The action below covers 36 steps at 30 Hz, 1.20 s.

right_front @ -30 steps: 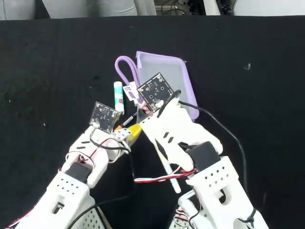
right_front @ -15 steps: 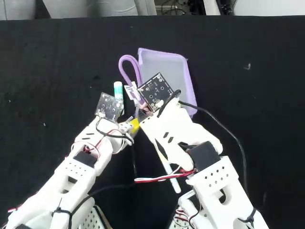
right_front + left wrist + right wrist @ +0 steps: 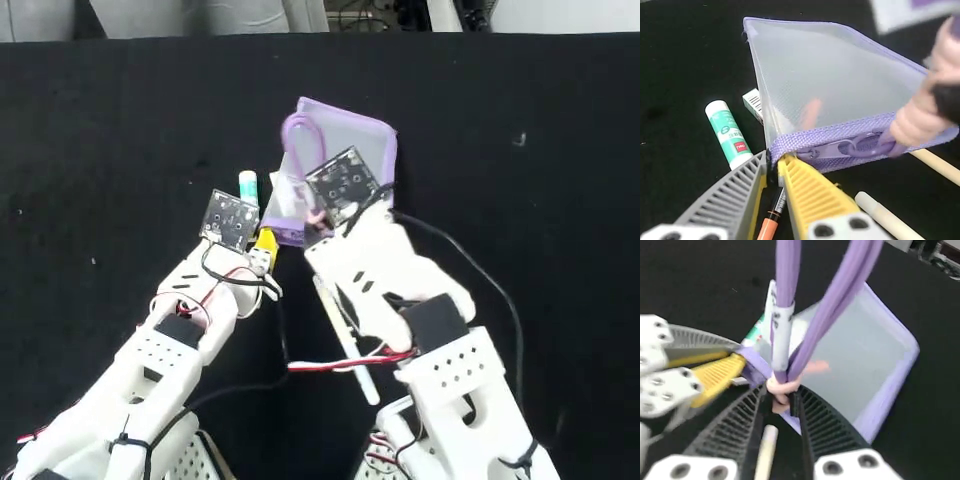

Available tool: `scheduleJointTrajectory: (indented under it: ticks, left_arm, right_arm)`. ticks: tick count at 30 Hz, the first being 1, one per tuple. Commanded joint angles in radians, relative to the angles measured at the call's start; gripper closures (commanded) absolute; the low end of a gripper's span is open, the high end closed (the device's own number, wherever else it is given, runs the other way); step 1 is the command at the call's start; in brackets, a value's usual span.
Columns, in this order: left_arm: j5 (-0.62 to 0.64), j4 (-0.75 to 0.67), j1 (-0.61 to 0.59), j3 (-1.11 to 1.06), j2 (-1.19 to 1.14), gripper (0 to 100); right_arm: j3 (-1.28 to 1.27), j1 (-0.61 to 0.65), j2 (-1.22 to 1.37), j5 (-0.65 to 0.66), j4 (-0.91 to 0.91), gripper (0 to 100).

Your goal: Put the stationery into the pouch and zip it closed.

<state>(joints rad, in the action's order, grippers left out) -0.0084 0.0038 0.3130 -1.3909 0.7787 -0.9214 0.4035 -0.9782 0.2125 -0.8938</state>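
The left gripper (image 3: 773, 164) is being held shut on the zipper-end corner of the pouch (image 3: 830, 85) at mid-table (image 3: 100, 120), with its arm stretched low. The right gripper (image 3: 781, 395) is being clamped on the base of the purple strap (image 3: 788, 270). A glue stick (image 3: 729, 131), an eraser (image 3: 753, 101), a white pen (image 3: 885, 215) and an orange marker (image 3: 769, 222) are being left outside beside the pouch, the marker partly covered by the left jaws. A pinkish shape behind the mesh cannot be identified.

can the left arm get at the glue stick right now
Probably not yet: the left gripper is shut on a corner of the pouch and would have to let go first. The glue stick lies uncovered on the table just beside it.
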Motion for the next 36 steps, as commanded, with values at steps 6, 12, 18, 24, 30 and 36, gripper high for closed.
scheduleJointTrajectory:
  ticks: [6, 12, 18, 24, 30, 36]
  left_arm:
    - [0.0, -0.018, -0.09, 0.053, 0.005, 97]
    - [0.0, -0.018, -0.117, 0.053, 0.005, 97]
    - [0.0, -0.018, -0.116, 0.053, 0.005, 97]
    - [0.0, -0.018, -0.107, 0.053, 0.005, 97]
    - [0.0, -0.017, -0.107, 0.053, 0.005, 97]
    - [0.0, -0.017, -0.107, 0.053, 0.005, 97]
  right_arm:
    - [0.015, -0.158, -0.038, 0.012, -0.06, 98.8]
    - [0.031, -0.267, -0.038, 0.012, -0.083, 98.8]
    - [0.028, -0.288, -0.038, 0.046, -0.101, 98.6]
    - [0.047, -0.098, -0.038, 0.055, -0.163, 87.8]
    - [0.101, -0.06, -0.028, 0.114, -0.155, 77.3]
    - [0.163, 0.043, 0.059, 0.146, -0.155, 77.0]
